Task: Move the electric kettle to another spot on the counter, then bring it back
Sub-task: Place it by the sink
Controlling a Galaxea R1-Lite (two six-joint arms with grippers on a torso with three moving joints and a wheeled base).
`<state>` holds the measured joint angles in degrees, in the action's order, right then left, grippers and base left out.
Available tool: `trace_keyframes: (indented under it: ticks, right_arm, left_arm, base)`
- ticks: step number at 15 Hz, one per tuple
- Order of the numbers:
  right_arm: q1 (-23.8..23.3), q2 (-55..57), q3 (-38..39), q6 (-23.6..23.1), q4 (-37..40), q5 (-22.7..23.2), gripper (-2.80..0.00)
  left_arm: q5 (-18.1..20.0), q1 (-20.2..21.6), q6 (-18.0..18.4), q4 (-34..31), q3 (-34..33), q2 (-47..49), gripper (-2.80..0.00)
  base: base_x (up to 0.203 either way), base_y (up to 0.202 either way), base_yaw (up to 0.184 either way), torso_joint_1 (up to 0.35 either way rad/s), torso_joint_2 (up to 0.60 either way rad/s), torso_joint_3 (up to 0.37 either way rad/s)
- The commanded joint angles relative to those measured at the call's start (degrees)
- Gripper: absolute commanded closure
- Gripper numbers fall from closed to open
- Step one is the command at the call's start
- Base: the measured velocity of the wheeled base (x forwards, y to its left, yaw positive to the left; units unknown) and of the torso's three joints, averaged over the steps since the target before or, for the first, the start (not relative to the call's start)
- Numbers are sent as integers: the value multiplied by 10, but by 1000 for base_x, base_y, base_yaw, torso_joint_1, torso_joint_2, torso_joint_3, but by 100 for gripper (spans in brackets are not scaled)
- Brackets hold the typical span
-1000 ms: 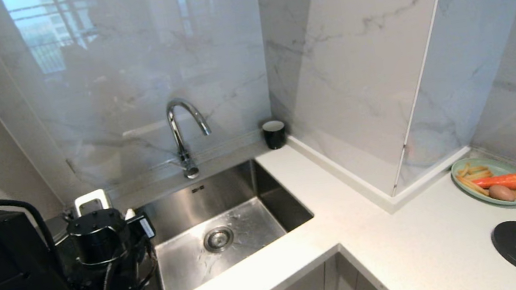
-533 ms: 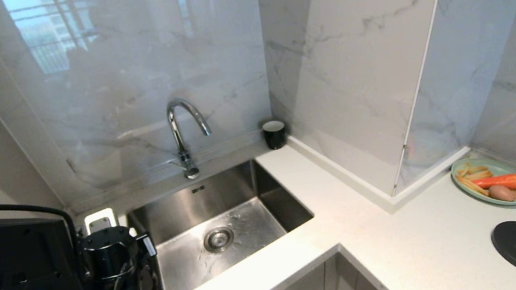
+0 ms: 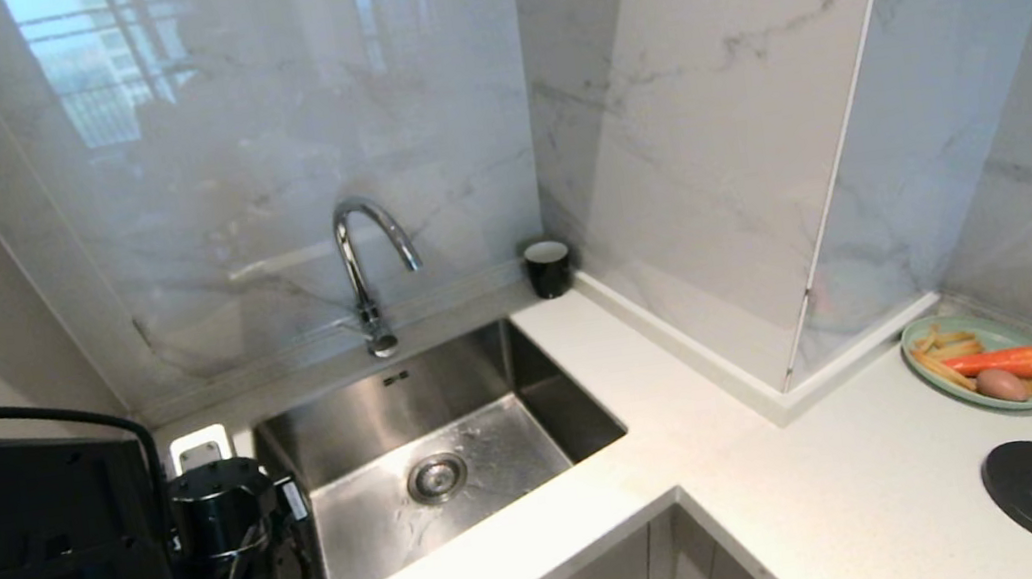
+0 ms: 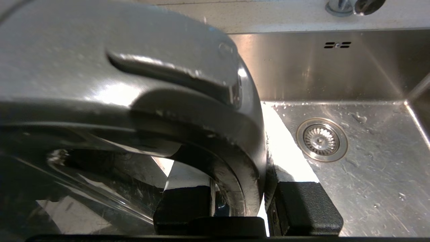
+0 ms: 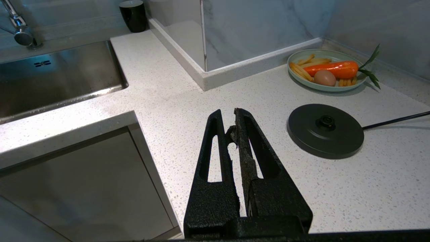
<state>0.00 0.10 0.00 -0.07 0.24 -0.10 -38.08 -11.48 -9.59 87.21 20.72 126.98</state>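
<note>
Left gripper (image 4: pixel 240 201) is clamped on the loop handle (image 4: pixel 215 144) of the electric kettle (image 4: pixel 84 60). In the left wrist view I see one black finger (image 4: pixel 183 205) on each side of the handle's lower run, pads against it, jaws only narrowly apart with the handle filling the gap. The kettle is at the far left end of the counter (image 3: pixel 807 491), just beside the left rim of the sink (image 3: pixel 437 442). In the head view the left arm (image 3: pixel 59 556) covers almost all of it, so I can't tell whether its bottom is on the stone or off it. The handle side faces the wrist camera and the glossy black body sits beyond it. The sink drain (image 4: pixel 321 139) shows past the handle. I can't call the long axis upright or tilted from here, the view is too close, and the spout isn't visible. I can't read any lettering on the kettle from this angle. The small white label (image 3: pixel 294 498) on the left wrist is too small to read. Right gripper (image 5: pixel 231 117) hangs over the counter with fingers pressed together, holding nothing and touching nothing. It is near the round black corded base (image 5: pixel 325 131), which sits bare on the right stretch of the counter. Behind the base is a green plate (image 5: pixel 295 75) with a carrot (image 5: pixel 332 69). A black cup (image 3: pixel 548 268) stands in the back corner, right of the faucet (image 3: pixel 367 270).
</note>
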Motion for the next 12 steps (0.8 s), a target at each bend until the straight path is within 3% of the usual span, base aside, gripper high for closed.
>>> trace_keyframes:
  ticks: [1,2,12]
  right_arm:
    - [0,0,0,0,0,0,0]
    - [0,0,0,0,0,1,0]
    - [0,0,0,0,0,0,0]
  left_arm:
    - [-2,1,-1,5,0,3,0]
    - [-2,1,0,5,-2,3,-280]
    - [-5,-22,-6,5,-14,-16,-280]
  base:
    - [0,0,0,0,0,0]
    - [0,0,0,0,0,0]
    - [0,0,0,0,0,0]
